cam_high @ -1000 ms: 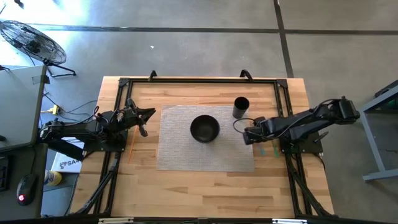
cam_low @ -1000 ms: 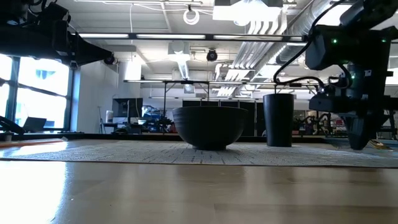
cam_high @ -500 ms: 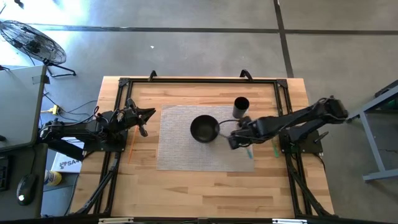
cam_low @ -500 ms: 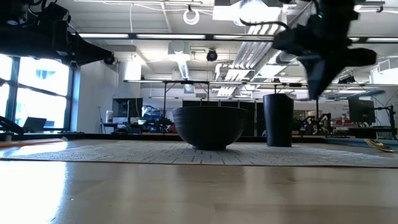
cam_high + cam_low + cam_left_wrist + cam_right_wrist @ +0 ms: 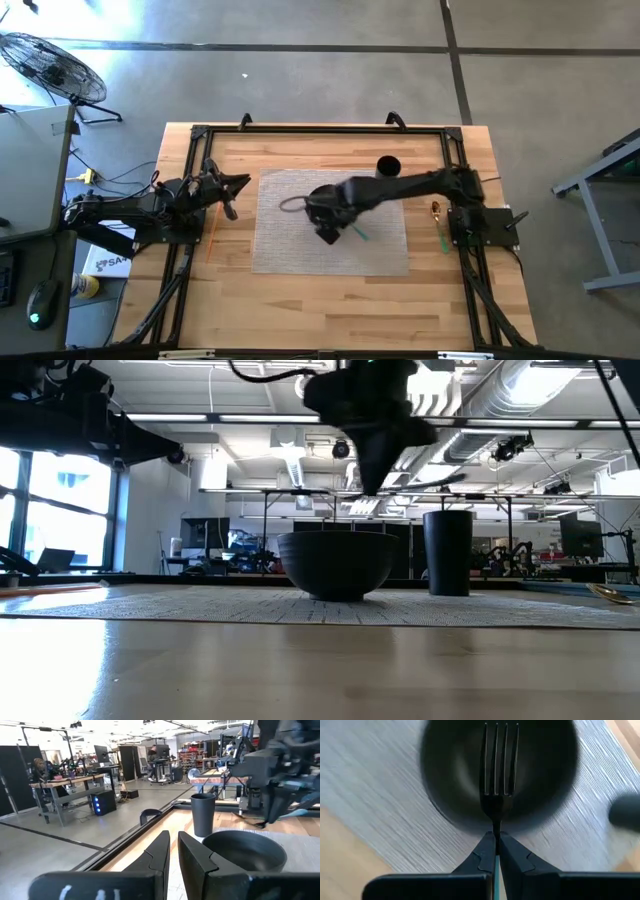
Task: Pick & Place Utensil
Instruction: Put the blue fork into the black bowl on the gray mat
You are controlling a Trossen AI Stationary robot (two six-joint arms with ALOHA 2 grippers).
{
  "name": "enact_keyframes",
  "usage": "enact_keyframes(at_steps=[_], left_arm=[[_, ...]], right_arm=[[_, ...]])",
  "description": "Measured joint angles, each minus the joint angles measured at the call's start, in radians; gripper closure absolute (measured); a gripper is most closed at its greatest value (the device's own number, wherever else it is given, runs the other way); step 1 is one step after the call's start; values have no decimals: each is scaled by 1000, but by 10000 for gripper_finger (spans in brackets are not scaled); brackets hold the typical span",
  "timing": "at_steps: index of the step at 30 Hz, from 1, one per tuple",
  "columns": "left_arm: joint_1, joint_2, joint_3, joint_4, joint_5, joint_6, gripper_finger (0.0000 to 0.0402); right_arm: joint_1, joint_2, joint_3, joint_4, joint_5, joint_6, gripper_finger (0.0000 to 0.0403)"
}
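Note:
A fork with black tines (image 5: 499, 760) and a teal handle (image 5: 359, 232) is in my right gripper (image 5: 496, 836), which is shut on it and hovers above the black bowl (image 5: 445, 780). The bowl (image 5: 338, 565) stands on the grey woven mat (image 5: 285, 245). In the high view the arm covers most of the bowl. A black cup (image 5: 388, 166) stands on the mat's far right corner. My left gripper (image 5: 173, 855) waits shut near the table's left edge (image 5: 238, 185). My right gripper pinches the fork at its neck (image 5: 496, 822), just behind the tines, between the two fingertips (image 5: 485, 847). The fork lies along the fingers with its tines pointing ahead over the bowl. It is lifted clear, and the teal handle trails back past the gripper.
A gold spoon (image 5: 436, 210) with a green handle lies on the bare wood right of the mat. A thin orange stick (image 5: 212, 240) lies left of the mat. Black frame rails (image 5: 320, 130) run along the table's far side and both flanks.
My right gripper rose from the table's right side near the cup and swept left across the mat until it stood over the bowl. The fork came with it, lifted clear of the table. My left arm kept still.

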Motion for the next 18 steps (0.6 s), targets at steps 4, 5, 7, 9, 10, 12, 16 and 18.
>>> enact_keyframes(at_steps=[4, 5, 7, 9, 10, 12, 16, 18], left_arm=[[0, 0, 0, -3, 33, -1, 366], [0, 0, 0, -3, 37, -1, 366], [0, 0, 0, -3, 37, -1, 366], [0, 0, 0, -3, 36, -1, 366], [0, 0, 0, -3, 36, 0, 366], [0, 0, 0, -3, 36, 3, 366], [0, 0, 0, -3, 36, 3, 366], [0, 0, 0, -3, 36, 3, 366]], right_arm=[[-66, 67, 67, -1, -75, -124, 399], [-81, 74, 70, 0, -97, -147, 399], [-107, 85, 73, 1, -144, -186, 399], [-132, 87, 62, 4, -192, -214, 399], [-144, 87, 53, 13, -214, -225, 398], [-164, 87, 33, 39, -246, -242, 398], [-190, 88, -9, 110, -293, -262, 398], [-196, 88, -36, 154, -311, -261, 398]])
